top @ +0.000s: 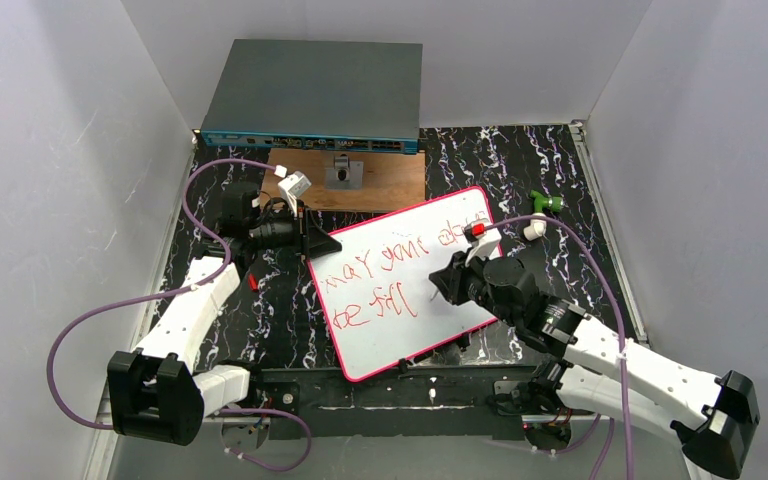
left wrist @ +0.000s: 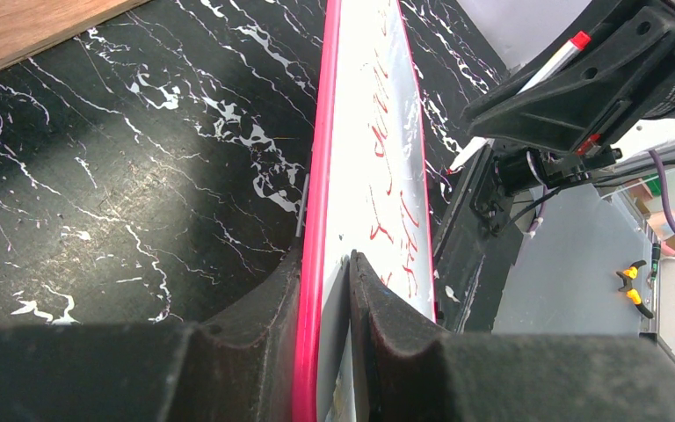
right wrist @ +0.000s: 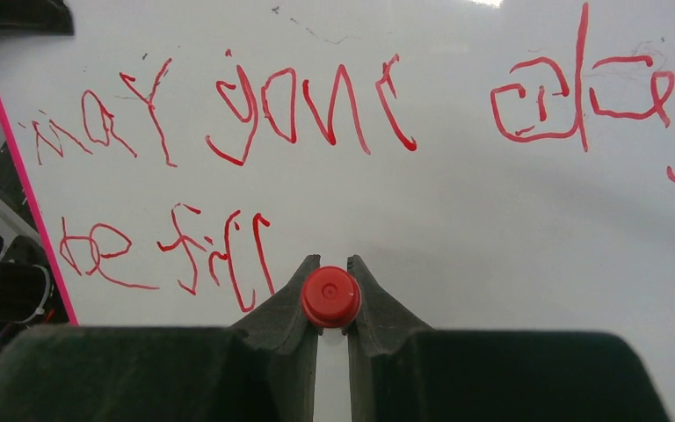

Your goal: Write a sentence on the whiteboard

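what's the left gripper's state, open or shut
Shut on the whiteboard: the left gripper pinches its edge from both sides.

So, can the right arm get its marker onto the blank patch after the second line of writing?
Probably yes. The right end effector holds the red marker beside the lower line of the sentence, the whiteboard beyond is bare, and the left end effector only clamps its rim, well clear.
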Controlling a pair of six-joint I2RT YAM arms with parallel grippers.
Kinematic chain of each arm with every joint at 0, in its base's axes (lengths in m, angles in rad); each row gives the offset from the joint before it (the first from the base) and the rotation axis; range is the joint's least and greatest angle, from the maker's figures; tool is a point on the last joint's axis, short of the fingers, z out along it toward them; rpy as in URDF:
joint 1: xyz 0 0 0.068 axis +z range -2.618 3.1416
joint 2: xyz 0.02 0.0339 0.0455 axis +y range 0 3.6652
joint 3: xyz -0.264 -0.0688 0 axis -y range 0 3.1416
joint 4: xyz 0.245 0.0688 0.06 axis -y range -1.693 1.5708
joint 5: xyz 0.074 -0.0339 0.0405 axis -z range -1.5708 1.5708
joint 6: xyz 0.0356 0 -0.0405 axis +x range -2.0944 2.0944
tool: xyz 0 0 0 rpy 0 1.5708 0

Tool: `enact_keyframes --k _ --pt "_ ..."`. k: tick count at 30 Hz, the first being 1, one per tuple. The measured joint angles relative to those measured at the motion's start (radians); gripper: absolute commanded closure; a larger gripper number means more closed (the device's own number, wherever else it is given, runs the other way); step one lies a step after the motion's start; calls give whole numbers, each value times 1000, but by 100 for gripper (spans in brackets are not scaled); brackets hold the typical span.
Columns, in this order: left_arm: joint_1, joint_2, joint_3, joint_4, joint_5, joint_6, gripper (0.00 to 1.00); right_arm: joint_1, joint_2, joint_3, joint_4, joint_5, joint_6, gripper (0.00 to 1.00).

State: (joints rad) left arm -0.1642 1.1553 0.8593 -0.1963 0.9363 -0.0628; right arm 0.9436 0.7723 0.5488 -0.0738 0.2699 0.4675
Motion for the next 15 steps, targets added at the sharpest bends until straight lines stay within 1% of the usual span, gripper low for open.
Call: enact_keyframes --k 6,15 --pt "0 0 0 0 0 0 100 0 16 18 17 -13 9 99" --pt "0 0 0 0 2 0 100 0 115 32 93 -47 33 99"
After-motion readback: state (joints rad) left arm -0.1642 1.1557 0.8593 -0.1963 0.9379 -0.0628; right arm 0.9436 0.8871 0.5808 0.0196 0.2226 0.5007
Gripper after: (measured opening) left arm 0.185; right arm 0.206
